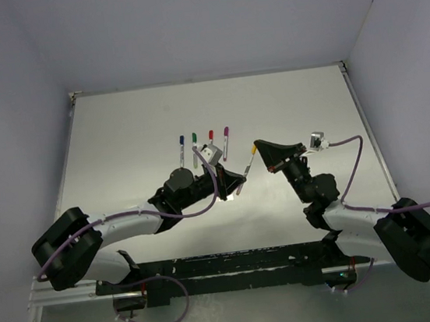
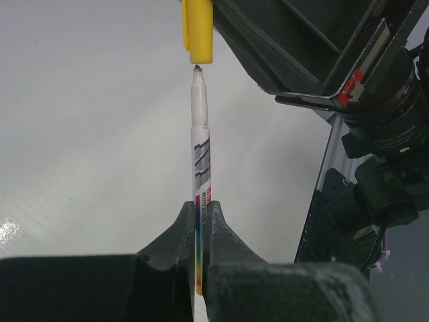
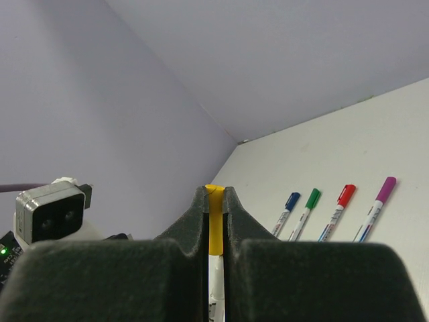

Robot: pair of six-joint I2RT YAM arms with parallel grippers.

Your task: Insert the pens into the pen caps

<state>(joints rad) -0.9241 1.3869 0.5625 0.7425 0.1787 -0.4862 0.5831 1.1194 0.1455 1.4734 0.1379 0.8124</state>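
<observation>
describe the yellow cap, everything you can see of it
The yellow cap is a stubby, opaque plastic piece with a ridge like a clip down one side. It is pinched by the right gripper and held above the table. Its open end faces the bare tip of the pen clamped in the left gripper; the tip sits right at its mouth, not pushed in.
</observation>
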